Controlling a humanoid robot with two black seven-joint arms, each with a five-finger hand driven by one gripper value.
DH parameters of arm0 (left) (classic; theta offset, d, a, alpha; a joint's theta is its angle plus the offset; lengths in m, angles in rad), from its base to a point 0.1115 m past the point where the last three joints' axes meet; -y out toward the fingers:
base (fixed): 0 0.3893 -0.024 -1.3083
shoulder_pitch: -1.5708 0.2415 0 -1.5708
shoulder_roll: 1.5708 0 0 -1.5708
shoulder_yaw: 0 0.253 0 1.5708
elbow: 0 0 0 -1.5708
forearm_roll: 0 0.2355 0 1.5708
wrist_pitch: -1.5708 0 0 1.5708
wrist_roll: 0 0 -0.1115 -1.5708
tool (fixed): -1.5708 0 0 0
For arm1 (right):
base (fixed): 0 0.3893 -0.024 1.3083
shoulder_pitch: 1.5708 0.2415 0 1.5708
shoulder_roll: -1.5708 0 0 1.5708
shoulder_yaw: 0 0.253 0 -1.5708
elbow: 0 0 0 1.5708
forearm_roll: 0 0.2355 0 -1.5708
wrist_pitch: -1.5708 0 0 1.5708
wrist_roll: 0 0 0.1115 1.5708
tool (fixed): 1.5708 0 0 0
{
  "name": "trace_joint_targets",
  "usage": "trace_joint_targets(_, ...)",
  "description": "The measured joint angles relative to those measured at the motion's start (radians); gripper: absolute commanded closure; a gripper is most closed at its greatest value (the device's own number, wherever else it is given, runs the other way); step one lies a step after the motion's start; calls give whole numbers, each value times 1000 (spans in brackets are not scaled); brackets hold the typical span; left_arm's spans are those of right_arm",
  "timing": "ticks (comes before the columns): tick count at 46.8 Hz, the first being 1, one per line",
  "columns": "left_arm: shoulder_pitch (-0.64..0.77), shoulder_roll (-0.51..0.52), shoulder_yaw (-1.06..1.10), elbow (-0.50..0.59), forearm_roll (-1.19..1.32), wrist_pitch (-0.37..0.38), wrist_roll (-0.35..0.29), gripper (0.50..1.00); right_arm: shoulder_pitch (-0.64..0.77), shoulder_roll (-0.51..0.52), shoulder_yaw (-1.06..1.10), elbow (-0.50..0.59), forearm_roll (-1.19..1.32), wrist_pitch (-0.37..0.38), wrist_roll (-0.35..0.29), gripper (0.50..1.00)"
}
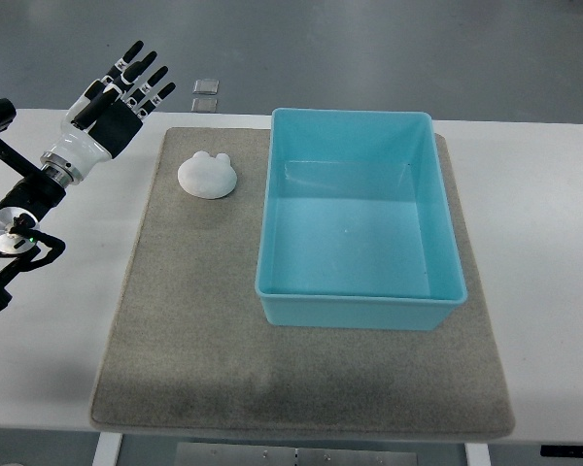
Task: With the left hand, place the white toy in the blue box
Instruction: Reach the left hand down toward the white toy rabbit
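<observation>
White toy (208,176) sits on the grey mat (185,330), a little below and to the right of the left robot hand (119,95), with a clear gap between the two; nothing is touching it yet. It looks like a smooth, rounded dome of hard plastic or plaster, with two small bumps on its far edge like ears, and it lies flat side down, so it should not roll away when fingers come at it. The robot hand hovers over the far left corner of the white counter (544,214), fingers (141,70) spread and straight, holding nothing, which reads to me as a hand made ready for a reach rather than one at rest. Its shell is white and black with jointed dark fingers, and the arm behind it comes in from the left edge. Further right of the toy, just beside it, stands the blue box (360,301), a plain rectangular tub of glossy light-blue plastic with upright walls and nothing inside. The mat under both looks like felt or short carpet, probably there to stop things sliding. Beyond the mat's far edge, right of the fingers, lie two small clear square pieces (206,93); I cannot tell what they are. No right arm shows.
</observation>
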Motion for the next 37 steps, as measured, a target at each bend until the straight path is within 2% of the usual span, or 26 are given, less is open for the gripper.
trace_joint_targets(7,-20,11,-8,10,232,15,-4,510,0,0,0,0,0,0,0,564)
trace_joint_targets(15,-46,31,-15,4,474,75,-16,519,0,0,0,0,0,0,0,564)
trace_joint_targets(24,-74,47,-17,-3,833,97,-116,525,0,0,0,0,0,0,0,564)
trace_joint_targets(37,-74,83,-11,-50,1135,103,-236,538,0,0,0,0,0,0,0,564)
